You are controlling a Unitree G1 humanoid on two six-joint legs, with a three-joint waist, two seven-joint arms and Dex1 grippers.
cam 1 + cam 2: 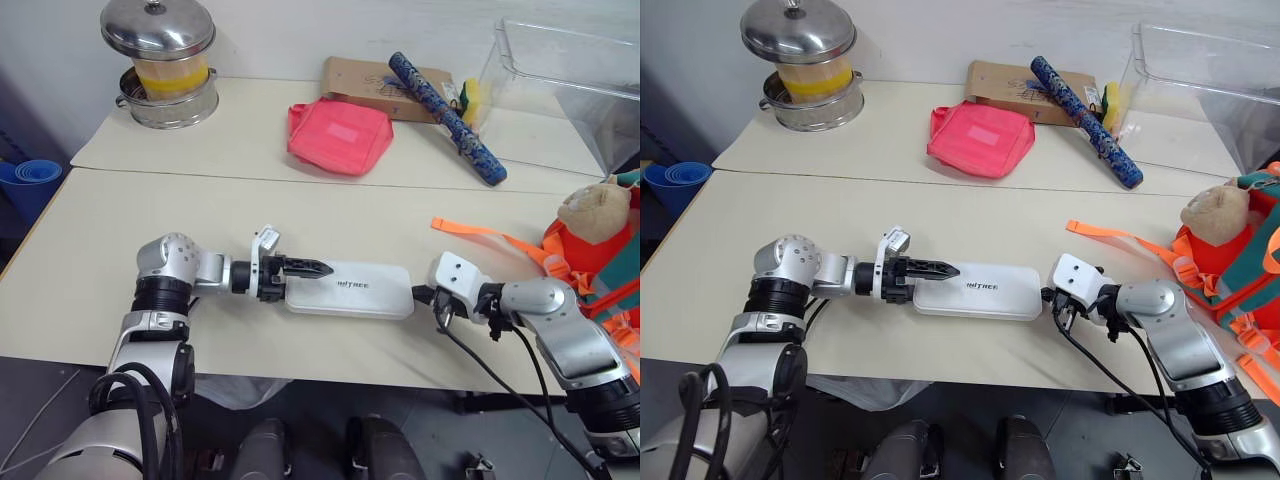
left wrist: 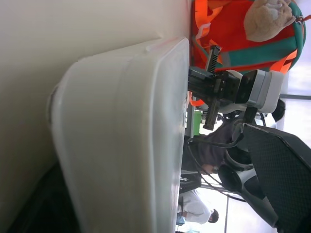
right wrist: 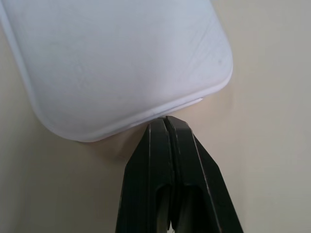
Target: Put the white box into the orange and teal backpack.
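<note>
Both grippers sit at opposite ends of the white box (image 1: 348, 289), which lies flat on the near table (image 1: 90, 270), its long side running left to right and small dark lettering on its top. From the left, the left gripper (image 1: 305, 268) reaches over the box's left end; one black finger (image 1: 308, 267) lies across the top face, and the fingers look spread around that end, though whether they actually pinch the box I cannot tell. At the other end the right gripper (image 3: 167, 127) has its two black fingers pressed tightly together, their tips right against the middle of the box's right short edge, holding nothing.

Over at the right edge of the table rests the orange and teal backpack (image 1: 1240, 270), well apart from the box, with a tan plush animal head (image 1: 1215, 212) on top and an orange strap (image 1: 480, 234) trailing leftward across the tabletop.

On the far table lie a flat pink-red pouch (image 1: 338, 135), a brown cardboard box (image 1: 372, 84) and a dark blue patterned roll (image 1: 445, 115) slanting across it. A lidded steel steamer pot (image 1: 165, 62) stands at the far left, and a clear plastic bin (image 1: 565, 80) at the far right.
</note>
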